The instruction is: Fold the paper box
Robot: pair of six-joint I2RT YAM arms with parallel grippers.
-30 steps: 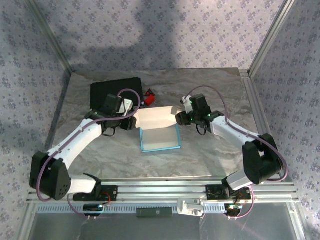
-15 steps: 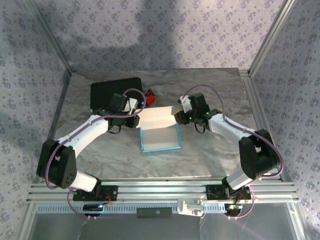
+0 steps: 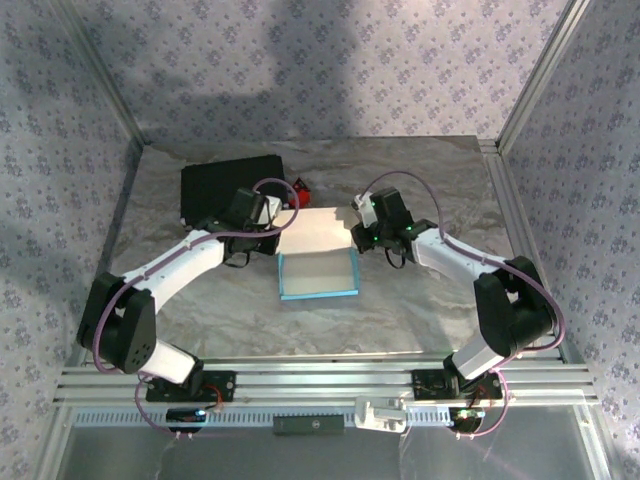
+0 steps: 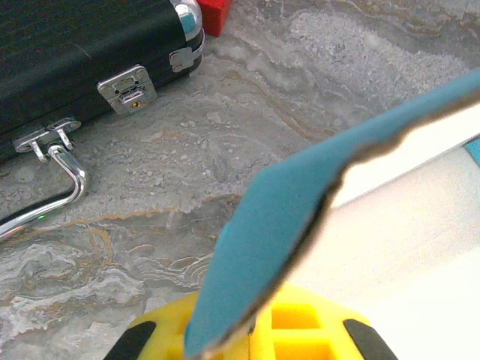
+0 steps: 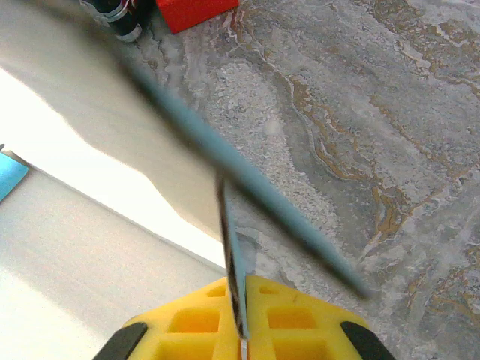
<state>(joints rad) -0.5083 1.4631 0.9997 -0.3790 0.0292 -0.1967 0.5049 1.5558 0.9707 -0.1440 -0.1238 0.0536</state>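
Observation:
The paper box (image 3: 318, 272) is a light-blue open tray with a white inside, its white lid panel (image 3: 314, 231) raised at the back, in the middle of the table. My left gripper (image 3: 277, 238) is shut on the lid's left side flap (image 4: 300, 210), whose blue card runs down between the yellow fingers (image 4: 300, 330). At the lid's right side my right gripper (image 3: 353, 238) is shut on the other flap (image 5: 231, 247), seen edge-on between its yellow fingers (image 5: 300, 326).
A black case (image 3: 228, 187) with metal latches (image 4: 127, 88) lies at the back left, just beyond the left gripper. A small red block (image 3: 299, 193) sits between the case and the lid. Metal frame rails border the marbled table (image 3: 420, 300).
Both grippers have closed on the lid's side flaps. Both arms shifted slightly inward and back, and the box, lid and all, has slid back a little.

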